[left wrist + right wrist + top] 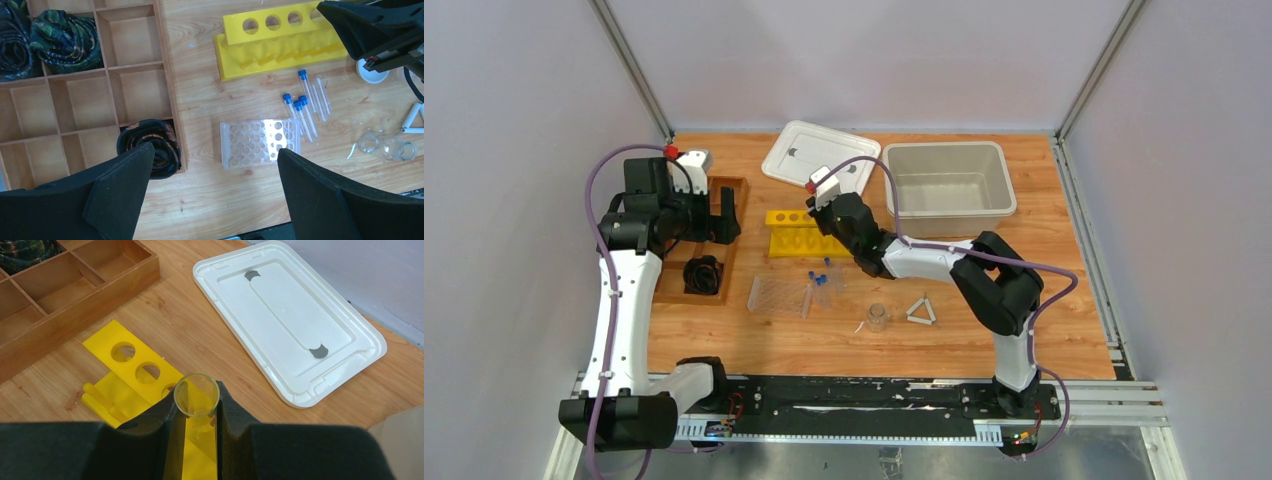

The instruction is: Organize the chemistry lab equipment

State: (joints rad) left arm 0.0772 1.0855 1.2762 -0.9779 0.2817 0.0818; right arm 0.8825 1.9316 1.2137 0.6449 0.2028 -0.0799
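Observation:
My right gripper [196,412] is shut on a clear glass tube [196,376] that stands upright with its open rim up, just above the yellow tube rack [135,370]. The top view shows that gripper [824,215] over the rack's middle. Several blue-capped tubes [302,107] lie loose beside the clear plastic rack [260,142]. Two glass beakers [387,145], a white triangle [412,117] and a white dome-shaped piece [372,72] lie further right. My left gripper [215,170] hangs open and empty above the table by the wooden organizer [75,100].
A white lid [821,155] and a beige bin [947,180] sit at the back of the table. The wooden organizer [714,250] on the left holds dark rolled cloths [150,147] in some compartments.

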